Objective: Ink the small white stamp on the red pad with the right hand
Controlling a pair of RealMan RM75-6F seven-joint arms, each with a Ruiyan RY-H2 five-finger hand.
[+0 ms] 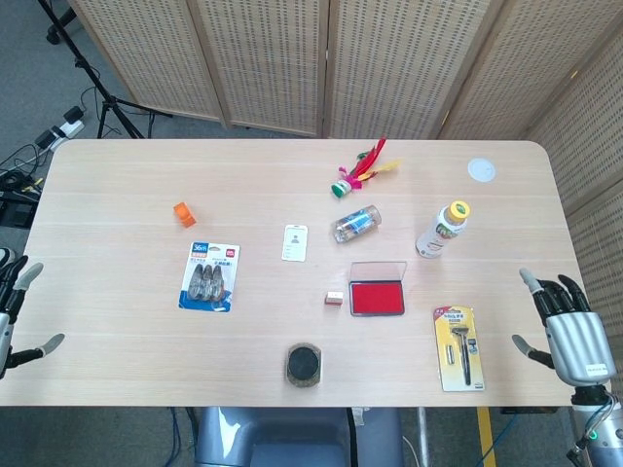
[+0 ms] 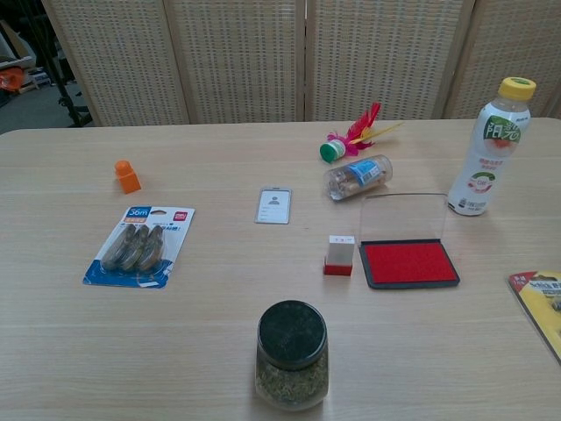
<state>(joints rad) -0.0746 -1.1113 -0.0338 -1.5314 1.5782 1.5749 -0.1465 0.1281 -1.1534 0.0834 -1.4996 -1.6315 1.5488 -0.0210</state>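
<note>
Your right hand (image 1: 569, 331) hangs empty off the bench's (image 1: 117, 185) right edge, fingers spread apart, well away from the work. The small white stamp (image 2: 339, 254) stands upright just left of the open red pad (image 2: 409, 262), not touching it. Bring the hand in above the razor pack (image 1: 458, 347), pinch the stamp's white body, lift it clear, then press straight down on the red.

stamp (image 2: 339, 254): white, red base | pad (image 2: 410, 262): red | jar lid (image 2: 291, 333): seemingly black
</note>
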